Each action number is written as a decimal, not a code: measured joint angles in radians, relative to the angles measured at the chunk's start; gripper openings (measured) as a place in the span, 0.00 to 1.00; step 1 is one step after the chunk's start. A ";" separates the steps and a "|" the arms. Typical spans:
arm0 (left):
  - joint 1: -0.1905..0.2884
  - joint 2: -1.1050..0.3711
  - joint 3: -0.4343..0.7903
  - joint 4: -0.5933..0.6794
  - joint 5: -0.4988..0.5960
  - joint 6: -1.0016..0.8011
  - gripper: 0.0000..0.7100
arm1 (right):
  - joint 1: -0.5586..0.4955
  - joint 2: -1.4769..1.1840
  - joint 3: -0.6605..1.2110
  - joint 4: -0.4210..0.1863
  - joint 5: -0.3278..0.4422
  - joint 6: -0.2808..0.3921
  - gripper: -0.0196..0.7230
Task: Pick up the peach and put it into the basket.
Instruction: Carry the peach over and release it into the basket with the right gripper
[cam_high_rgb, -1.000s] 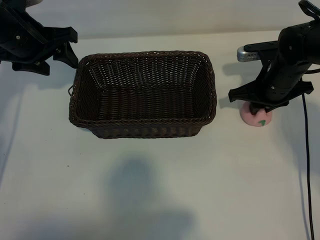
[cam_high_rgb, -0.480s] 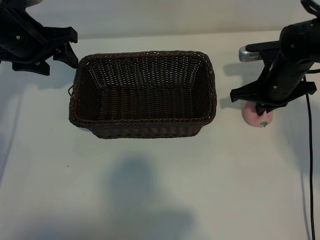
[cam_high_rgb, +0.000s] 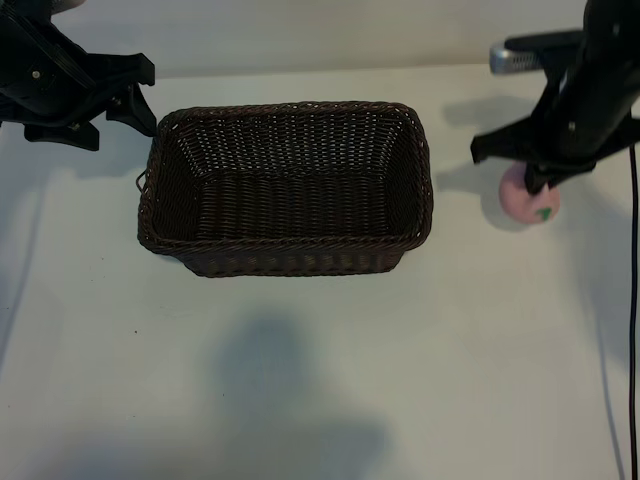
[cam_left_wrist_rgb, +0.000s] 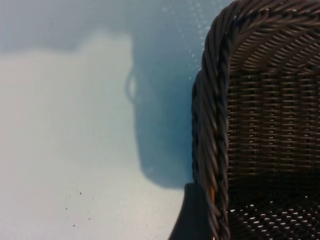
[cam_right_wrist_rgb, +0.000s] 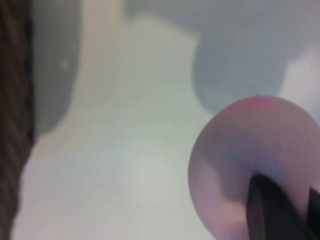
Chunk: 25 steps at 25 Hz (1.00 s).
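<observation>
Right tool (cam_high_rgb: 541, 186) now clamped on the peach (cam_high_rgb: 527, 195) and raised off the desk (cam_high_rgb: 300, 380), right of the basket (cam_high_rgb: 287, 188), so transfer over the rim is judged next; left tool parked wide, far-left of basket.

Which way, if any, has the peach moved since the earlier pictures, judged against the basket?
Yes. The peach, gripped by the right claw, has risen off the table and now sits farther up the exterior view, nearer the level of the basket's middle.
</observation>
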<state>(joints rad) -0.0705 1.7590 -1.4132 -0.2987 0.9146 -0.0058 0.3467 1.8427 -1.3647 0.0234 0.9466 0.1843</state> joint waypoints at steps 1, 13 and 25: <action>0.000 0.000 0.000 0.000 0.000 -0.001 0.83 | 0.000 0.000 -0.023 0.000 0.022 -0.002 0.08; 0.000 0.000 0.000 0.000 0.000 -0.002 0.83 | 0.001 0.000 -0.189 0.061 0.176 -0.036 0.08; 0.000 0.000 0.000 0.000 0.000 -0.002 0.83 | 0.113 0.000 -0.271 0.109 0.196 -0.033 0.08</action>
<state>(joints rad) -0.0705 1.7590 -1.4132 -0.2987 0.9146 -0.0078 0.4600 1.8427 -1.6353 0.1321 1.1427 0.1516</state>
